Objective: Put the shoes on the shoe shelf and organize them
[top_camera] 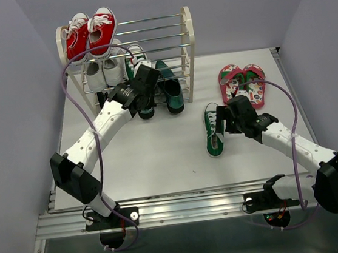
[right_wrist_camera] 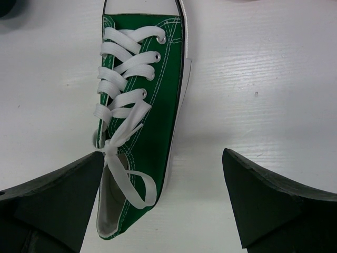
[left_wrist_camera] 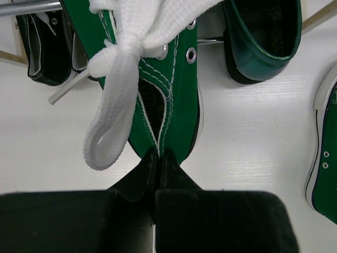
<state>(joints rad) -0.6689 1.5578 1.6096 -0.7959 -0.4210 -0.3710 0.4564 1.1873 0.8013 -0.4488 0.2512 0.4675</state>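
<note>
Green canvas fills the left wrist view. There we see the left gripper (left_wrist_camera: 158, 159) pinched together on the heel collar of the first green sneaker (left_wrist_camera: 168, 105), whose toe points towards the shoe shelf (top_camera: 189, 45) at the far left of the table (top_camera: 161, 164).

We judge the task to be partly done. The teal loafers (top_camera: 170, 93) sit at the foot of the shelf, but we cannot tell whether they rest on the lowest rods or on the table. The first green sneaker is at the shelf but not yet let go. The second green sneaker (right_wrist_camera: 142, 105) lies on the table, well to the right of the shelf. The pink-red flip-flops (top_camera: 242, 84) lie side by side further right and farther back. Red sneakers (top_camera: 90, 33) fill the left of the top tier, with white sneakers (top_camera: 103, 73) below them.

The right gripper (right_wrist_camera: 163, 155) hangs over the second sneaker with its fingers wide apart, holding nothing. The sneaker's heel end sits close to the left-hand finger (right_wrist_camera: 52, 205), not centred in the gap.
</note>
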